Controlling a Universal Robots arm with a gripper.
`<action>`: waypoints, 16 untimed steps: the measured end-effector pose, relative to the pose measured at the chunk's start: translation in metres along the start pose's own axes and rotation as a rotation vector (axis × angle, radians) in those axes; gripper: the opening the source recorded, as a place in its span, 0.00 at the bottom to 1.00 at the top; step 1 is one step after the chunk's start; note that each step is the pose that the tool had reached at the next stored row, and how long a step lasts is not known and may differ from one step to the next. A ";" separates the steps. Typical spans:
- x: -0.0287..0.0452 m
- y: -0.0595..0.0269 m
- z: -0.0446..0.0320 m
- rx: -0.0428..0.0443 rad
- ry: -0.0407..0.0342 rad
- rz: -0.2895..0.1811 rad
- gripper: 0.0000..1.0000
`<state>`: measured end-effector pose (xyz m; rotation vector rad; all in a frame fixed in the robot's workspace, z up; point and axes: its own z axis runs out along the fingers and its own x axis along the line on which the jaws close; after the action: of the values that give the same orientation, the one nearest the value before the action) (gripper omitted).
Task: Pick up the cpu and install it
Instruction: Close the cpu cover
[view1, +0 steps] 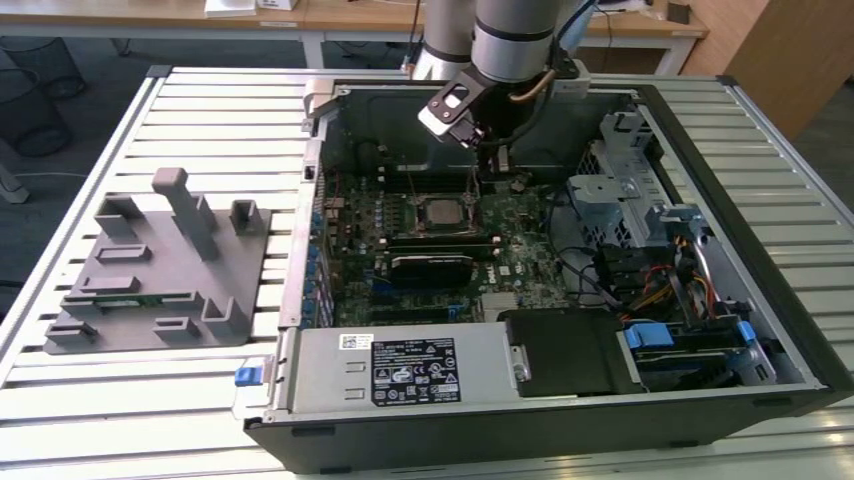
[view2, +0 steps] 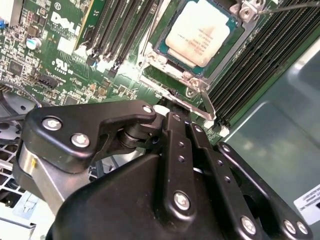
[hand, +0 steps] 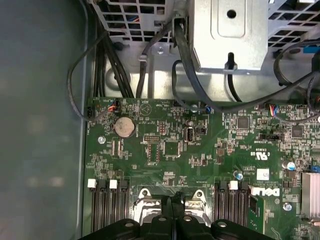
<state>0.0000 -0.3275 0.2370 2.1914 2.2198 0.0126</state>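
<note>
cpu (view2: 197, 32) | flat pale-metal square in socket (view2: 192, 79); gripper (hand: 175, 197) closed nearby

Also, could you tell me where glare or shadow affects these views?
In the second wrist view, light washes the cpu top pale; in the first wrist view, the case wall shows a hazy sheen; in the exterior view, the motherboard lies in shade.
</note>
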 end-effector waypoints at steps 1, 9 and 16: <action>0.0000 -0.0010 0.0000 0.0000 -0.0001 0.000 0.11; 0.0001 -0.0097 0.0004 -0.0001 0.0001 0.000 0.11; 0.0004 -0.0231 0.0032 0.0000 0.0000 0.000 0.11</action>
<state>-0.0230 -0.3274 0.2333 2.1914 2.2198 0.0127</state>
